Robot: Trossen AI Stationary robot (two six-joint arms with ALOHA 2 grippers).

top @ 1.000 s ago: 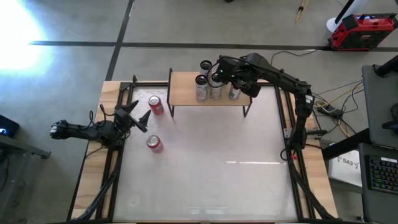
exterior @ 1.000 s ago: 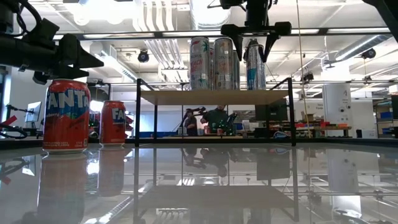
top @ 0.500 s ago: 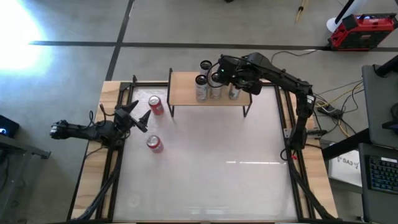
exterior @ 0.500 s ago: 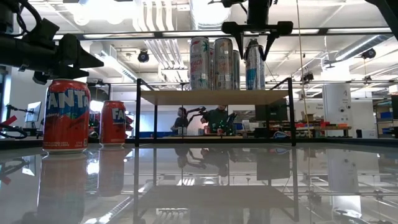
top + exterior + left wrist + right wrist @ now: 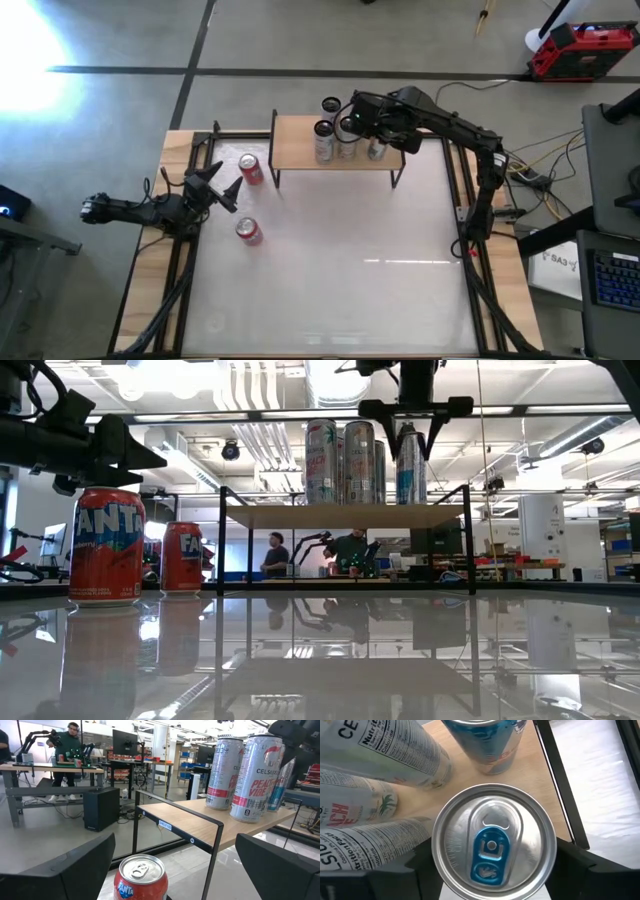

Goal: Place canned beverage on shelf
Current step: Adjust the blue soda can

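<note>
A workshop with benches and a person is showing behind the glossy white desk (image 5: 340, 270). The shelf (image 5: 335, 152) is standing at the desk's far edge, carrying five tall cans. The right pincer (image 5: 416, 432) is hanging directly over the blue-tabbed can (image 5: 494, 845), fingers flanking it without gripping. The left pincer (image 5: 222, 185) is waiting wide near two red cans (image 5: 105, 546) standing on the desk.

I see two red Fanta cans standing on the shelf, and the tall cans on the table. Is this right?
No, it is reversed. In the high view the two Fanta cans stand on the table beside the shelf; the tall cans stand on the shelf.
</note>
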